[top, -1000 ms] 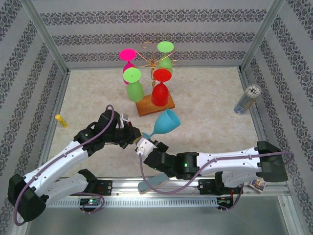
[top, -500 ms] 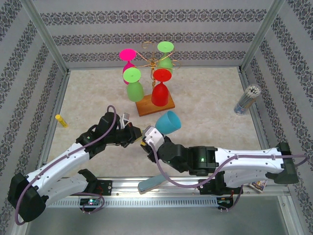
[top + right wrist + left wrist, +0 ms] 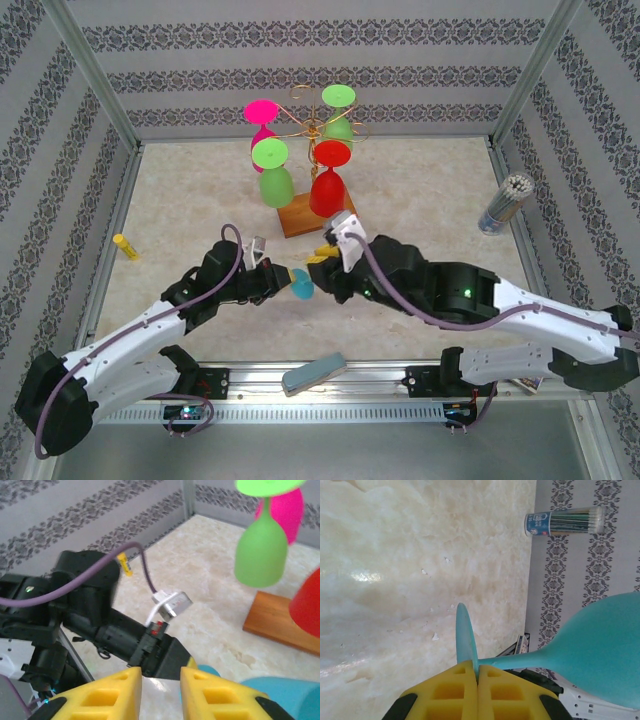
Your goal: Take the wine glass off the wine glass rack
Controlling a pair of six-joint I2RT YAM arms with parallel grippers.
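Left pincer (image 3: pixel 290 277) grips wine glass (image 3: pixel 301 285) (teal).

The wine glass rack (image 3: pixel 318 216) is standing at the back middle of the desk (image 3: pixel 430 190), with other glasses (image 3: pixel 275 186) hanging on it. Before it, the wine glass (image 3: pixel 301 284) is lying sideways between the left fingers (image 3: pixel 445 696) and the right fingers (image 3: pixel 115 696). A tube of sticks (image 3: pixel 503 203) is sitting far right and a marker (image 3: pixel 125 246) far left.

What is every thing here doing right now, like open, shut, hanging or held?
teal wine glass: off the rack, sideways, held by its foot.
left gripper: shut on the glass's foot.
right gripper: open, holding nothing.
wine glass rack: upright.
pink glass, red glass, two green glasses: hanging upside down.
pencil tube: standing.
yellow marker: standing upright.
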